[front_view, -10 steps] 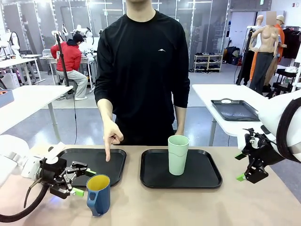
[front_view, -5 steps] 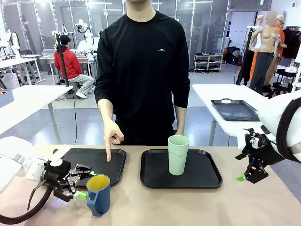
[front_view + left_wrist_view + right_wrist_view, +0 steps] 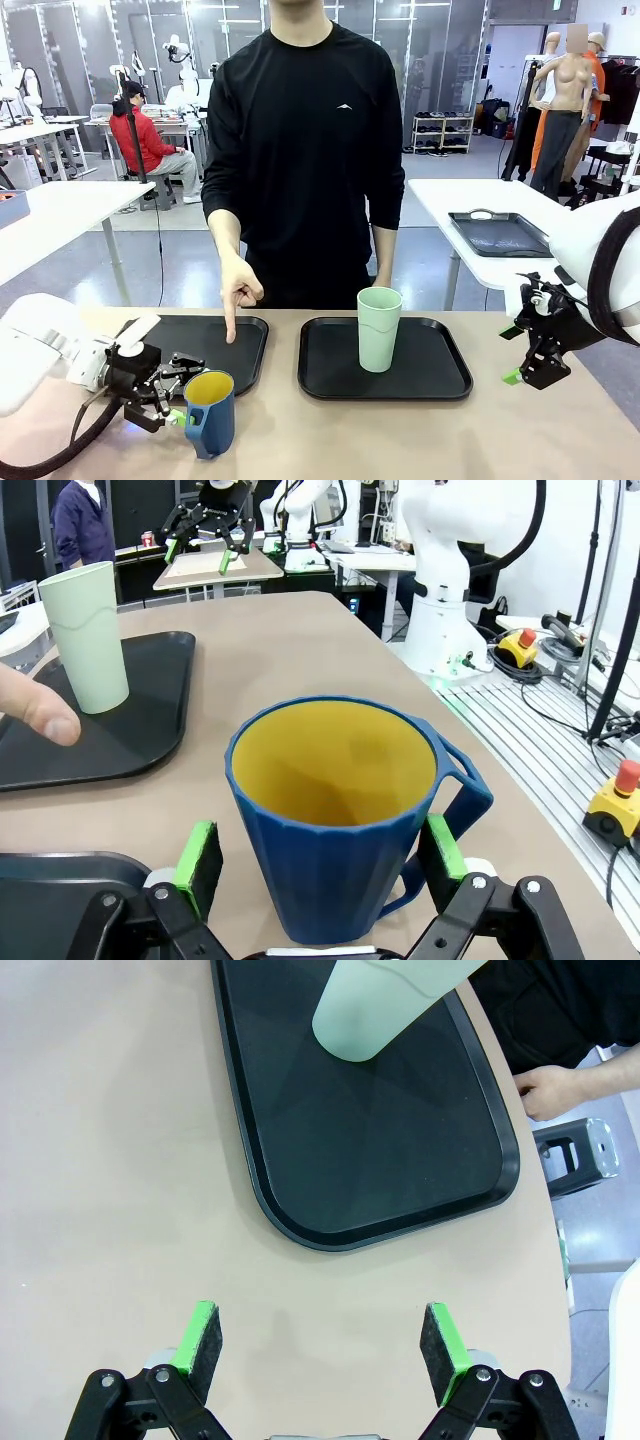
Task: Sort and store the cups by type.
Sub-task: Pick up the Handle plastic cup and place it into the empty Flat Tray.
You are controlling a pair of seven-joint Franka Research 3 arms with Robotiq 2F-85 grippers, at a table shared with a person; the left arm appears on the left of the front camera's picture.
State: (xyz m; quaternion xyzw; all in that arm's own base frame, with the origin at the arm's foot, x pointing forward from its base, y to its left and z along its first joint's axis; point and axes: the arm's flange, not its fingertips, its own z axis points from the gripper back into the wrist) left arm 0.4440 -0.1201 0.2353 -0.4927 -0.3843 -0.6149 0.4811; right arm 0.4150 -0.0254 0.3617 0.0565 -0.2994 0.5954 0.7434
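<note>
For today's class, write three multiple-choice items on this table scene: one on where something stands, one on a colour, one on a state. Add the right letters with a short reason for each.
1. Where does the mint-green tumbler stand?
A. on the right tray
B. on the bare table
C. on the left tray

2. What colour is the inside of the blue cup?
A. white
B. yellow
C. red

3. How do the jaws of the left gripper stand?
A. shut tight with nothing between them
C. open, one pad on each side of the blue cup
B. holding the tumbler

Answers:
1 A: the tumbler's base sits on the dark tray at the right.
2 B: the left wrist view looks into a yellow interior.
3 C: green pads flank the cup with gaps showing.
</note>
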